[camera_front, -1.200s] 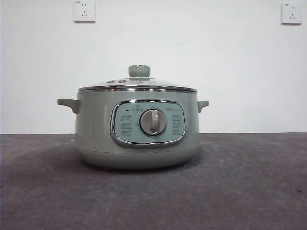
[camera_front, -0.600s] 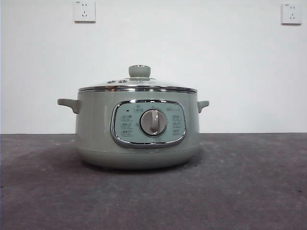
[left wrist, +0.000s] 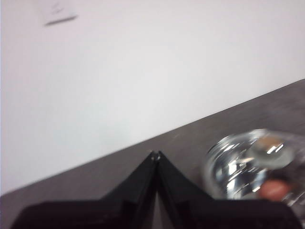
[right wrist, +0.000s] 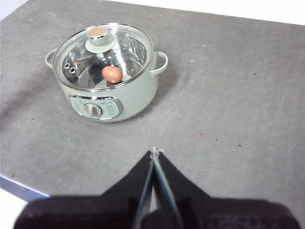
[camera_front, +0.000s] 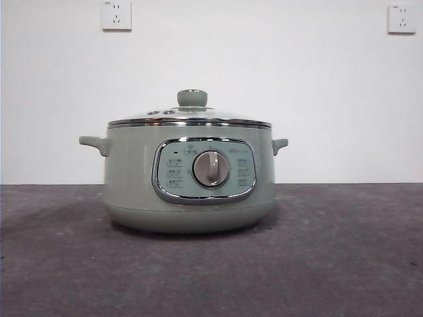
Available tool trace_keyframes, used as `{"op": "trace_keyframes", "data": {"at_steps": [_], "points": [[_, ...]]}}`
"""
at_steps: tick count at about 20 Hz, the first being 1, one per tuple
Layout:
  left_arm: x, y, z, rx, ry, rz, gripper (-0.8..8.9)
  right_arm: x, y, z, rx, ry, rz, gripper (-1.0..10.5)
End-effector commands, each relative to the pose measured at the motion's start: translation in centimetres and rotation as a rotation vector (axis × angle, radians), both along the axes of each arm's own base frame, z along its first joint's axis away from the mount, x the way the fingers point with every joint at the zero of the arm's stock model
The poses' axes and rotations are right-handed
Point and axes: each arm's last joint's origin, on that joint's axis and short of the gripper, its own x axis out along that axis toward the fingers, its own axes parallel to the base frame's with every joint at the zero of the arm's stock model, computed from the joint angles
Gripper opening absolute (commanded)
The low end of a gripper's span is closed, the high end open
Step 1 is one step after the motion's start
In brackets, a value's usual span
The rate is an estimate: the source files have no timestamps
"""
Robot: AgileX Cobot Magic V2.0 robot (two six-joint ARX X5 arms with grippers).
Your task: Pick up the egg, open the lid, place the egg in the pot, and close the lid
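Observation:
The sage-green pot (camera_front: 188,178) stands on the grey table with its control panel and dial facing the front camera. The glass lid (camera_front: 190,119) with its green knob sits closed on the pot. In the right wrist view the reddish-brown egg (right wrist: 112,74) lies inside the pot (right wrist: 109,95) under the lid (right wrist: 102,55). My right gripper (right wrist: 155,151) is shut and empty, high above the table and well back from the pot. My left gripper (left wrist: 155,153) is shut and empty; its blurred view shows the lid (left wrist: 252,164) and the egg (left wrist: 274,189) under it.
Grey table surface (right wrist: 228,95) spreads around the pot, with its near edge (right wrist: 19,188) showing in the right wrist view. A white wall with two sockets (camera_front: 116,14) stands behind. Neither arm shows in the front view.

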Motion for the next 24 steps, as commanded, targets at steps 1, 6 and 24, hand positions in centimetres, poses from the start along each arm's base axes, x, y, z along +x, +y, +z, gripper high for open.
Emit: {"op": "trace_keyframes", "data": {"at_steps": [1, 6, 24], "points": [[-0.8, 0.5, -5.1, -0.022, 0.019, 0.068, -0.04, 0.0, 0.0, -0.4, -0.011, 0.028, -0.008, 0.0], [-1.6, 0.8, -13.6, -0.109, 0.057, 0.109, -0.04, 0.0, 0.0, -0.4, -0.011, 0.028, -0.008, 0.0], [-2.0, 1.2, -21.6, -0.225, 0.167, 0.248, -0.04, 0.0, 0.0, -0.4, -0.018, 0.023, -0.021, 0.0]]}}
